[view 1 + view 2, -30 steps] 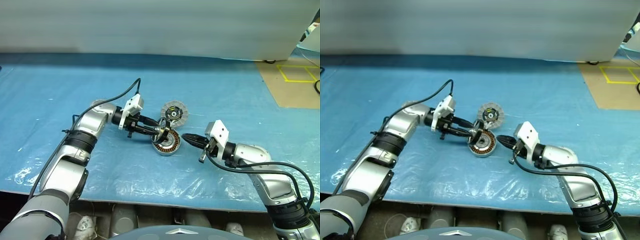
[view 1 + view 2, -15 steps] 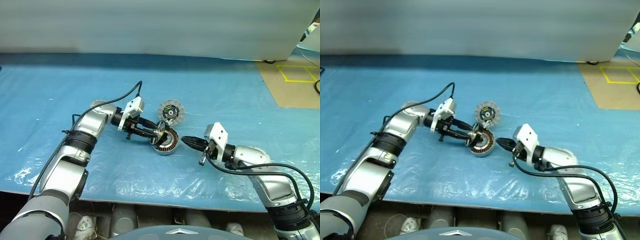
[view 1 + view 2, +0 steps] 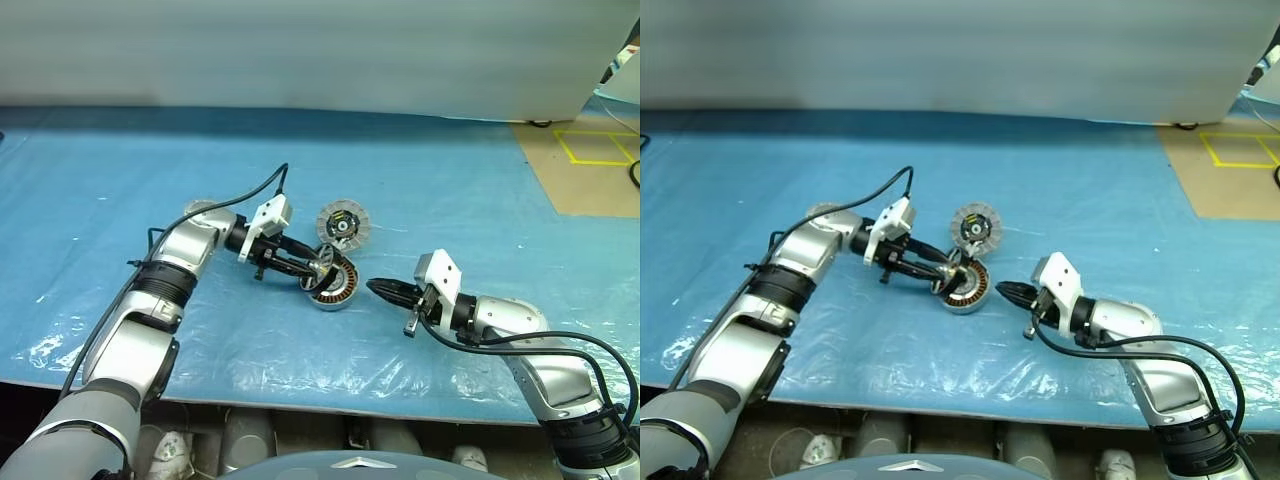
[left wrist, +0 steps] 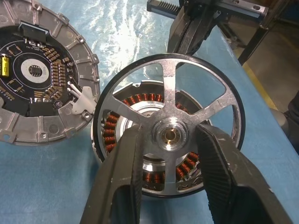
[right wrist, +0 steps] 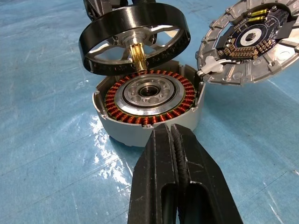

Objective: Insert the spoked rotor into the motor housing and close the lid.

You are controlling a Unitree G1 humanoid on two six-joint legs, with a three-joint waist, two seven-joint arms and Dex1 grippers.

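Observation:
The spoked rotor (image 4: 169, 88), a dark ring with silver spokes, hangs tilted just above the motor housing (image 5: 145, 122). My left gripper (image 4: 170, 131) holds the rotor's central hub. The rotor's brass pinion points down toward the housing's centre hole, inside the copper windings (image 4: 112, 126). The lid (image 3: 343, 224) sits just behind the housing with its dark circuit face and pale segmented rim showing, one edge against the housing's rim. My right gripper (image 5: 170, 135) is shut and holds nothing, its tips close to the housing's side on the table.
Blue plastic sheeting (image 3: 450, 190) covers the table, wrinkled toward the front edge. A brown floor patch with yellow tape (image 3: 590, 150) lies at the far right. A black cable (image 3: 240, 190) loops over my left forearm.

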